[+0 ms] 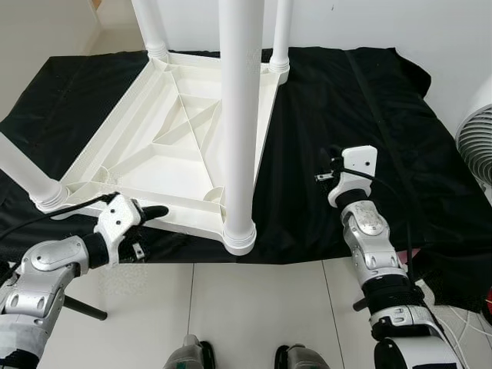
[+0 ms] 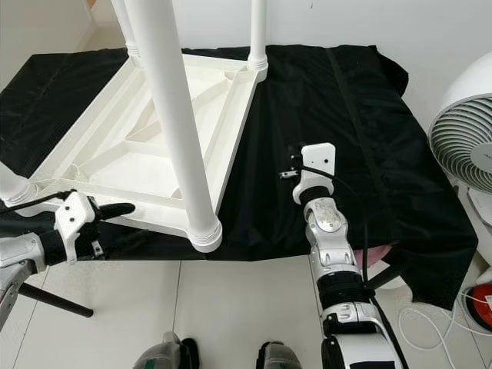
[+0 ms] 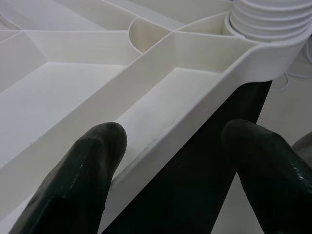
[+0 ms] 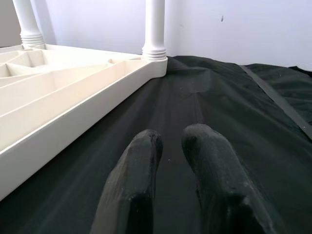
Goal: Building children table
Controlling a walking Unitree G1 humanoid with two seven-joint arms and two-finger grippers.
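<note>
- White plastic children table (image 1: 173,131) lying upside down on a black cloth (image 1: 361,115), ribbed underside facing up, four white legs standing up from its corners.
- Nearest leg (image 1: 240,115) rising tall through the middle of the head view, seated in a ringed socket (image 1: 239,233) at the front corner of the tabletop.
- Another leg (image 1: 27,178) at the robot's left corner, leaning outward to the left; two more legs at the far corners, tops cut off by the frame.
- Left end effector (image 1: 154,213) at the near rim of the tabletop, to the left of the front corner socket; fingers (image 3: 83,175) spread wide apart, one over the inner side of the rim, the other on the outer side against the black cloth, rim (image 3: 195,112) passing between them; no firm grip visible.
- Right end effector (image 4: 175,161) hovering low over the bare black cloth to the right of the table, well apart from its edge; fingers nearly together with a narrow gap, holding nothing.
- White fan (image 2: 469,146) at the right edge of the scene, beyond the cloth.
- White tiled floor (image 1: 254,307) in front of the cloth, with the robot's two feet at the bottom.
</note>
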